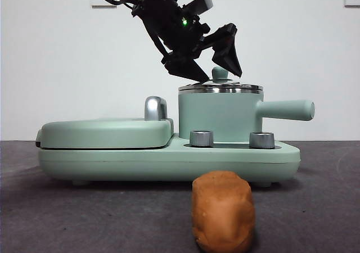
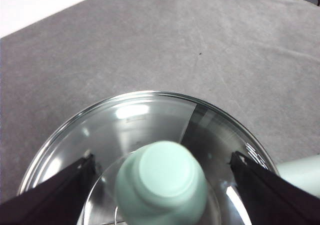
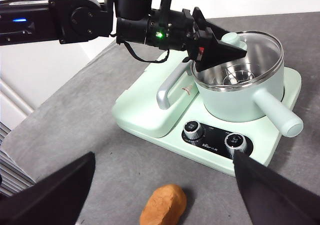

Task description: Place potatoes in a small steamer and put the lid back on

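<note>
Potato (image 1: 223, 211): on table, nearest, in front of cooker base (image 1: 169, 157). Right gripper (image 3: 160, 185): jaws wide, empty, high, back from potato. Steamer (image 1: 219, 115): on base; lid (image 1: 220, 87) on. Left gripper (image 1: 216, 67): jaws wide, astride lid knob (image 2: 162, 182), no contact. Step: lid removal. Next: close on knob, lift.

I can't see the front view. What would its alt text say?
A black gripper reaches down with open fingers around the green knob of the lid on a small mint-green steamer. An orange-brown potato lies on the grey table in front.
</note>
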`<state>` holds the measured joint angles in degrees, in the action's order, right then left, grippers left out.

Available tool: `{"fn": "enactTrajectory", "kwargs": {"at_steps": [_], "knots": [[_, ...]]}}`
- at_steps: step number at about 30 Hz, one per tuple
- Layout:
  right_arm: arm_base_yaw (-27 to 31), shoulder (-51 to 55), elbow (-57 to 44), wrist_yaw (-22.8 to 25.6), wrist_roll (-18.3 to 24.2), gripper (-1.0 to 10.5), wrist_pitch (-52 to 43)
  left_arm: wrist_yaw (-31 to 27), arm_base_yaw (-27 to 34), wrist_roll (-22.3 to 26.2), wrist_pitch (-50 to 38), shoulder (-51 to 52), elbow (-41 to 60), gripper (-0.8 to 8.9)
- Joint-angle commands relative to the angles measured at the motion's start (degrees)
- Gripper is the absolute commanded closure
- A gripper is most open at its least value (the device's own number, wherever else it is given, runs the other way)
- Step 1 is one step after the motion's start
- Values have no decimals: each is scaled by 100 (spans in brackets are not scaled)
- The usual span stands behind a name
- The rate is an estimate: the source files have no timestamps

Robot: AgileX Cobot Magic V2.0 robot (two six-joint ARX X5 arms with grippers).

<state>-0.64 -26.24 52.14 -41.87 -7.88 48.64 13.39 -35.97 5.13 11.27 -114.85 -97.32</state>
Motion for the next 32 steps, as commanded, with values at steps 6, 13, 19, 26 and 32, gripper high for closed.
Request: {"fn": "enactTrajectory", "kwargs": {"at_steps": [6, 13, 19, 26, 32], "knots": [[-2, -26, 96, -15, 44, 507, 74, -11, -48, 46, -146, -133, -164, 494], [-2, -26, 96, -15, 42, 507, 118, -13, -50, 66, -144, -133, -164, 707], [-2, -26, 96, -15, 42, 507, 114, -26, -48, 66, -55, -133, -164, 783], [-2, -26, 98, 313, -96, 502, 114, -31, -46, -22, -20, -17, -262, 790], [-2, -238, 153, 328, -415, 501, 116, -31, -44, -24, 446, 319, -682, 791]]}}
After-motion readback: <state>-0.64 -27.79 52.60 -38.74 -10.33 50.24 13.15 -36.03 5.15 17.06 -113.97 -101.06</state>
